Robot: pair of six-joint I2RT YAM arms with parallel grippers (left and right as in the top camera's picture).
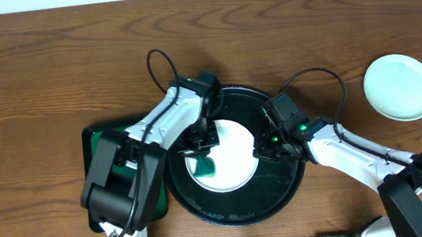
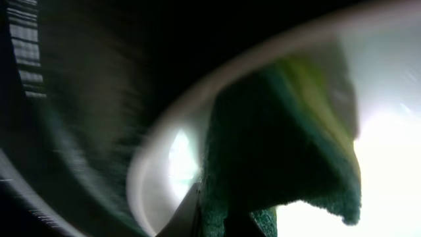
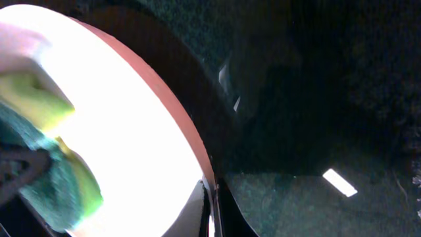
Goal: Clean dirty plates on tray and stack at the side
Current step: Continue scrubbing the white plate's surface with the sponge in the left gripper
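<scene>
Scrubbing is in hand: my left gripper (image 1: pixel 202 143) pinches a sponge (image 2: pixel 276 151) onto the plate (image 1: pixel 232 160), lying flat and face up in the tray (image 1: pixel 238 213); round, so no long axis. My right gripper (image 1: pixel 266 146) sits at its right rim, whether clamped I cannot tell. Next, finish wiping, then stack it on the clean plate (image 1: pixel 400 86)

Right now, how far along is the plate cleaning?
Done: the side plate sits clean-looking on the table, right of the tray. In hand: the left gripper presses a green sponge onto the tray plate, with the right gripper at its rim. Left: finish it and stack it on the side plate. No third plate shows.
</scene>
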